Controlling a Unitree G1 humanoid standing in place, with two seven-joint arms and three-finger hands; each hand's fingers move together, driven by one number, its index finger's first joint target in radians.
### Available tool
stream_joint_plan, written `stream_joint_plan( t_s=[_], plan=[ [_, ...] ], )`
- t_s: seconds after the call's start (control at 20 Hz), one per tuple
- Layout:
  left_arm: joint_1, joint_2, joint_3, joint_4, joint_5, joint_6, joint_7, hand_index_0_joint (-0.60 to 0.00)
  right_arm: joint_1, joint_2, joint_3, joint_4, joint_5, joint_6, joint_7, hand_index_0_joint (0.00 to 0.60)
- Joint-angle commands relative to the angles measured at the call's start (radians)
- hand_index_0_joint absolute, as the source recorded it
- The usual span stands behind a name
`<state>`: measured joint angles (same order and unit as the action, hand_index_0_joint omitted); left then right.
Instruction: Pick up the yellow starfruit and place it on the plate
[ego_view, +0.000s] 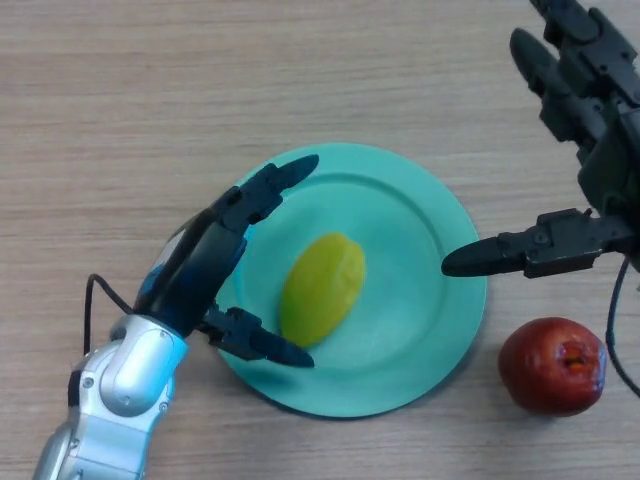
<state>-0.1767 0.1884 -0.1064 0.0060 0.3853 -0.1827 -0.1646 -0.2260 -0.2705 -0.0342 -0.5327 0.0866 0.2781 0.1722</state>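
Note:
The yellow starfruit (322, 288) lies on the teal plate (420, 250), a little left of its middle. My left hand (205, 260) is over the plate's left rim, open, with fingers reaching above the fruit and the thumb below it; it does not touch the fruit. My right hand (590, 120) is at the upper right, open, its thumb stretched out over the plate's right rim.
A red apple (553, 365) sits on the wooden table (150, 100) just right of the plate, below my right hand.

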Motion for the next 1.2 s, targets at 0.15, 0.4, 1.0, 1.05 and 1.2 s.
stream_joint_plan(
  t_s=[0.15,0.4,1.0,1.05,1.2],
  plan=[
    [-0.029,0.014,0.035,-0.153,-0.008,-0.076,0.054,0.000,-0.009,-0.033,-0.090,-0.078,0.007,-0.098,-0.018,0.000],
    [-0.024,0.006,0.064,-0.340,-0.213,0.075,0.072,0.000,0.013,-0.030,-0.089,-0.092,0.008,-0.104,-0.021,0.000],
    [0.038,0.051,0.170,-0.593,-0.448,0.240,0.116,0.000,0.086,-0.028,-0.121,-0.104,0.102,-0.133,0.020,0.000],
    [0.037,0.057,0.183,-0.594,-0.437,0.234,0.125,0.000,0.080,-0.030,-0.113,-0.094,0.098,-0.137,0.034,0.000],
    [0.030,0.071,0.212,-0.583,-0.426,0.226,0.139,0.000,0.050,-0.034,-0.100,-0.066,0.083,-0.106,0.042,0.000]
  ],
)
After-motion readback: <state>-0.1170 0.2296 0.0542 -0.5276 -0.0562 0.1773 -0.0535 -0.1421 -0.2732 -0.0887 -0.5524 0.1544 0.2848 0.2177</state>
